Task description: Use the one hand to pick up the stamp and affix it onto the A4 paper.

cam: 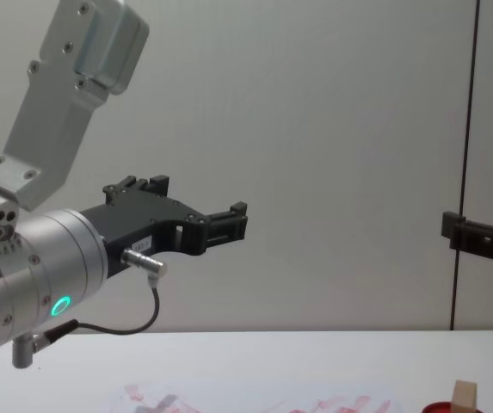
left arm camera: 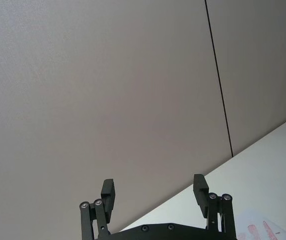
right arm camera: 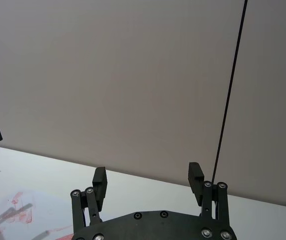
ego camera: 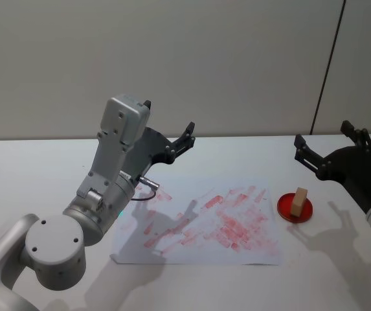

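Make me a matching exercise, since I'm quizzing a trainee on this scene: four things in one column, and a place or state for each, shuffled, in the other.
Column one:
1. stamp
2. ink pad
3. paper
4. right hand

Column two:
A. lying flat, covered in red prints
B. open, held up in the air
C. standing upright on the ink pad
D. red and round, just right of the paper

Pairs: 1-C, 2-D, 3-A, 4-B.
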`<action>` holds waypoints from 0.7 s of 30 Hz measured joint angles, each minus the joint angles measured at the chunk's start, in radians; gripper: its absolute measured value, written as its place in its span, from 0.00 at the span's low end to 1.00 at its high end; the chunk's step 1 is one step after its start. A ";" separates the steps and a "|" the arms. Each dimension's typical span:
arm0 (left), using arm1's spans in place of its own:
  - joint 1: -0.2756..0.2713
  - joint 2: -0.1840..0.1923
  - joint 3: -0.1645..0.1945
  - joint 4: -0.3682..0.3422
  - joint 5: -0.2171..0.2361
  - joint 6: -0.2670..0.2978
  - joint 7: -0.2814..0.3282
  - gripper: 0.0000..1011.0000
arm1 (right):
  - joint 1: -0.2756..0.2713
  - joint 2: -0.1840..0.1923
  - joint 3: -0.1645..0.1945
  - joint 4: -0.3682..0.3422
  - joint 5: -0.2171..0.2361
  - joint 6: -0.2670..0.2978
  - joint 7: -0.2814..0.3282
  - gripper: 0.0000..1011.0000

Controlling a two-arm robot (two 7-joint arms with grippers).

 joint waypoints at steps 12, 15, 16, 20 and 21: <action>0.000 0.000 0.000 0.000 0.000 0.000 0.000 0.99 | 0.000 0.000 0.000 0.000 0.000 0.000 0.000 0.99; 0.000 0.000 0.000 0.000 0.000 0.000 0.000 0.99 | 0.000 0.000 0.000 0.000 0.000 0.000 0.000 0.99; 0.000 0.000 0.000 0.000 0.000 0.000 0.000 0.99 | 0.000 0.000 0.000 0.000 0.000 0.000 0.000 0.99; 0.000 0.000 0.000 0.000 0.000 0.000 0.000 0.99 | 0.000 0.000 0.000 0.000 0.000 0.000 0.000 0.99; 0.000 0.000 0.000 0.000 0.000 0.000 0.000 0.99 | 0.000 0.000 0.000 0.000 0.000 0.000 0.000 0.99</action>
